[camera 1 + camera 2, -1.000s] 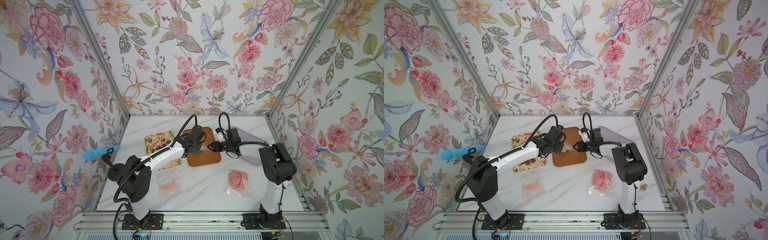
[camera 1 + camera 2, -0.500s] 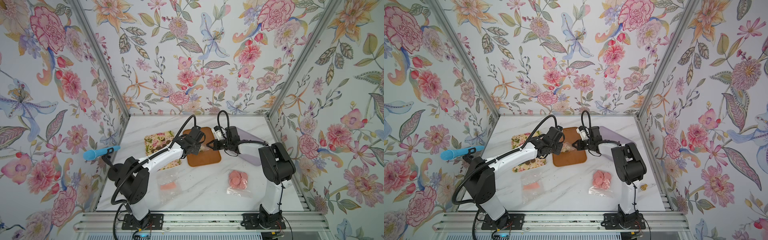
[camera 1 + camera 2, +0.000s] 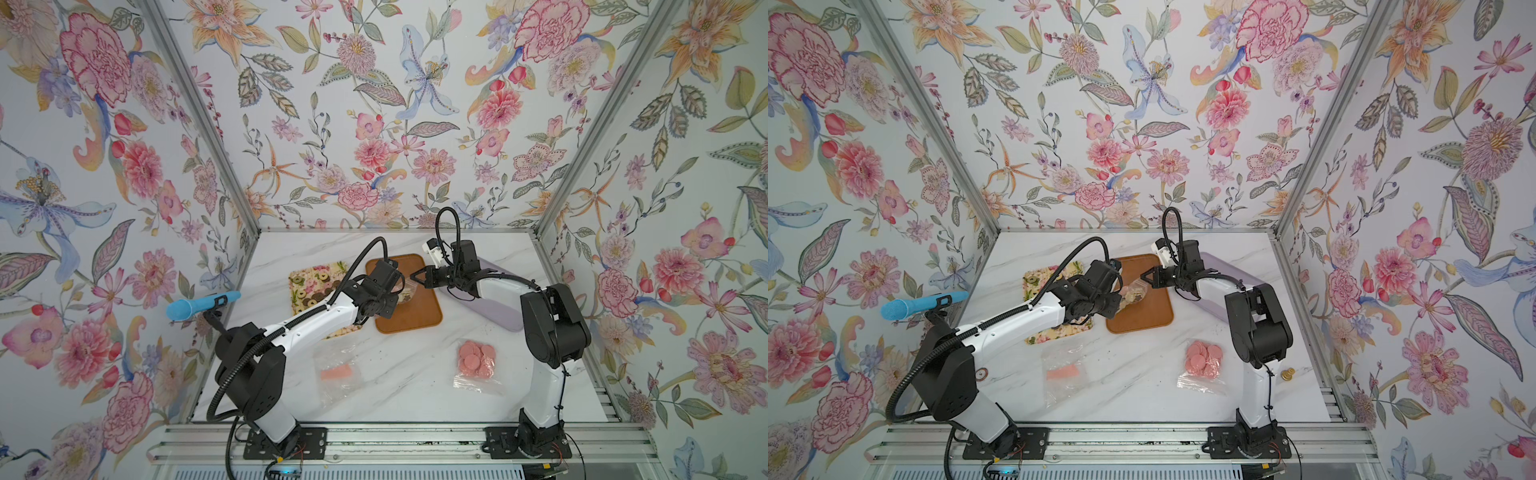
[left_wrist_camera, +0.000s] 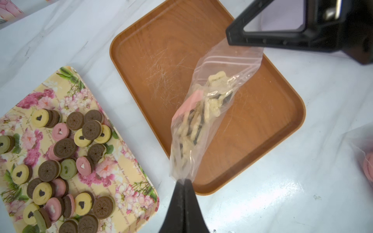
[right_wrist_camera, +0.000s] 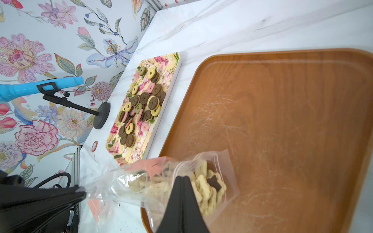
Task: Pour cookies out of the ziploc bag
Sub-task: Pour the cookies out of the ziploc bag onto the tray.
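Nearby bag [image 4: 201, 121]: floral tray [image 4: 129, 181], perhaps board [image 3: 496, 309].

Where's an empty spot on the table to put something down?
Bare white marble table lies in front, between the flat clear bag and the clear bag of pink discs. Crowded: the floral tray of round cookies; over the brown wooden tray, left gripper and right gripper hold the ziploc bag.
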Robot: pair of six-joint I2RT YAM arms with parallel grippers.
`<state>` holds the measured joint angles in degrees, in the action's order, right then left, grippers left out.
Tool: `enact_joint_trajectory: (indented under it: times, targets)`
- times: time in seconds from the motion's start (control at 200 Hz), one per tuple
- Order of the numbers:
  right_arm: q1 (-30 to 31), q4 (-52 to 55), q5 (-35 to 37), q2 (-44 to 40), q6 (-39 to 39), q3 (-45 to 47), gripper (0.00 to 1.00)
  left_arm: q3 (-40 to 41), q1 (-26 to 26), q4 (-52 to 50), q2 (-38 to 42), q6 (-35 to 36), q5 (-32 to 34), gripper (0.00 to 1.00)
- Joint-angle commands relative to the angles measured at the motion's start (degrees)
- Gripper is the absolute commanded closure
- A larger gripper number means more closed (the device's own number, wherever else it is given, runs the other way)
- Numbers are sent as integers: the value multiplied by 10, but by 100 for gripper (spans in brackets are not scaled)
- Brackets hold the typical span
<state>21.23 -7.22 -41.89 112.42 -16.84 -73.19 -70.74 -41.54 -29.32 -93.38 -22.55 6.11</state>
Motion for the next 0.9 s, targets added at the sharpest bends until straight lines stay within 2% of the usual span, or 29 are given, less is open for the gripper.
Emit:
enact_joint_trajectory:
  times: [0.0, 0.23, 0.486, 0.616, 0.771, 0.896]
  targets:
    - [-4, -13, -23, 11, -34, -14, 100, 16, -3, 1, 24, -10, -51, 100]
    - [-9, -15, -24, 72, -67, -84, 100, 16, -5, 38, 26, -17, -146, 100]
    - [-9, -27, -29, 158, -93, -184, 100, 3, 5, 88, -15, -39, -107, 100]
    - [-9, -32, -30, 175, -93, -197, 100, -4, 10, 121, -29, -59, -92, 100]
    - [-9, -16, -28, 193, -89, -222, 100, 5, 29, 203, -28, -108, -138, 100]
    - [-5, -12, -28, 199, -85, -232, 100, 3, 36, 232, -25, -148, -156, 100]
